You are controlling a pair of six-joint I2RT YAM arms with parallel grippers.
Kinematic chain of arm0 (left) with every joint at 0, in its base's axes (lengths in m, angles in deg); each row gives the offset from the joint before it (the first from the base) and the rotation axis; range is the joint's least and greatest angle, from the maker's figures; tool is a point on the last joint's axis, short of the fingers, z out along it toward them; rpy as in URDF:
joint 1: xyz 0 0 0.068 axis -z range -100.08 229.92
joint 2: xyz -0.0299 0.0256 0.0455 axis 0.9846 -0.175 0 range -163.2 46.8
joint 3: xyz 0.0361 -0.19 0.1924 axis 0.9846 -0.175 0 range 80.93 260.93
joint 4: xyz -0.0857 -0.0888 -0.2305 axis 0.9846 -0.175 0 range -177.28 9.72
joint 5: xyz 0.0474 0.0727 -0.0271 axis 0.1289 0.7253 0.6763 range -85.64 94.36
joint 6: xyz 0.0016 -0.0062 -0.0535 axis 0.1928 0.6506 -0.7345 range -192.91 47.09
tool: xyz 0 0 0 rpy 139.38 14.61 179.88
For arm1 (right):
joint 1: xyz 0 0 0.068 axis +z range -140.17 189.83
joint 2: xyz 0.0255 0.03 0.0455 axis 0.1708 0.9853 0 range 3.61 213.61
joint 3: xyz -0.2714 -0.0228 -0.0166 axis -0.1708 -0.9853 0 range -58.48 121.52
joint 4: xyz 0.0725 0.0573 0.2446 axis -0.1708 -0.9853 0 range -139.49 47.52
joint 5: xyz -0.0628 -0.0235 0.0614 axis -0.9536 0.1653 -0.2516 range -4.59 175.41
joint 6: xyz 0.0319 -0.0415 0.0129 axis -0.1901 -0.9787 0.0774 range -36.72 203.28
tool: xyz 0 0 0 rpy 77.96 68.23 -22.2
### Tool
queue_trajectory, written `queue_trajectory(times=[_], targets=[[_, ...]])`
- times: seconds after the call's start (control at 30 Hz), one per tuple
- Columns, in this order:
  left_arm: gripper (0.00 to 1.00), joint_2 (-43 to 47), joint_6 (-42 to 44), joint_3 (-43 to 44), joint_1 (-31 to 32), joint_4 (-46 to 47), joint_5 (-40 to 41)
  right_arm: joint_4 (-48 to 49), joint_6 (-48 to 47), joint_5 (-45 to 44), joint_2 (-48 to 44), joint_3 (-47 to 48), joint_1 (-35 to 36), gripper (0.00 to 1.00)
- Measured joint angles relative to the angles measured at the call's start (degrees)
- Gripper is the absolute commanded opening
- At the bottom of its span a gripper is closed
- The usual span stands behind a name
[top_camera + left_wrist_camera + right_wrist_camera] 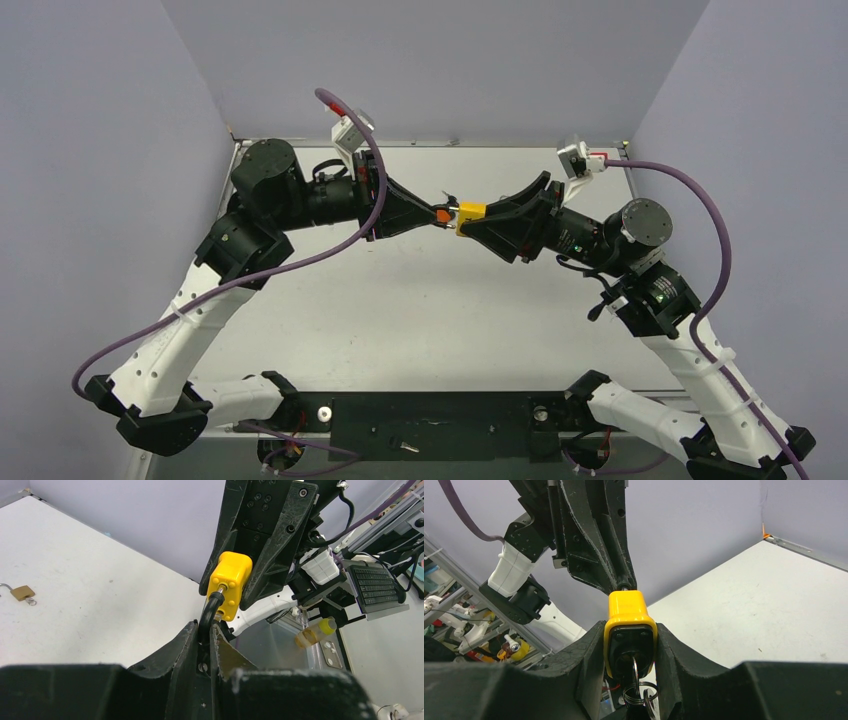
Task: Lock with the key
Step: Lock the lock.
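Note:
A yellow padlock [470, 214] hangs in mid-air between the two arms, above the middle of the table. My right gripper [630, 645] is shut on the padlock's yellow body [626, 611]. A key [634, 669] sits in its black keyhole face, with a key ring [640, 692] hanging below. My left gripper [205, 630] is shut on the padlock's black shackle [210, 611], which curves down from the yellow body [230, 582]. In the top view the left gripper [436, 214] meets the right gripper [478, 222] at the padlock.
A small brass padlock [22, 592] lies on the white table [90, 605] at the far left of the left wrist view. Grey walls enclose the table on three sides. The arm bases stand at the near edge.

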Motion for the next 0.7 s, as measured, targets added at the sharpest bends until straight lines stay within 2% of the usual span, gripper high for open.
queue_trajectory(times=[0.13, 0.7], targets=[[0.00, 0.22, -1.20, -1.27, -0.28, 1.90, -0.63, -0.42, -0.02, -0.52, 0.00, 0.00, 0.02, 0.00], [0.00, 2.95, -5.92, -5.25, -0.50, 7.52, -1.68, 2.08, 0.76, -2.23, 0.59, -0.66, 2.69, 0.00]])
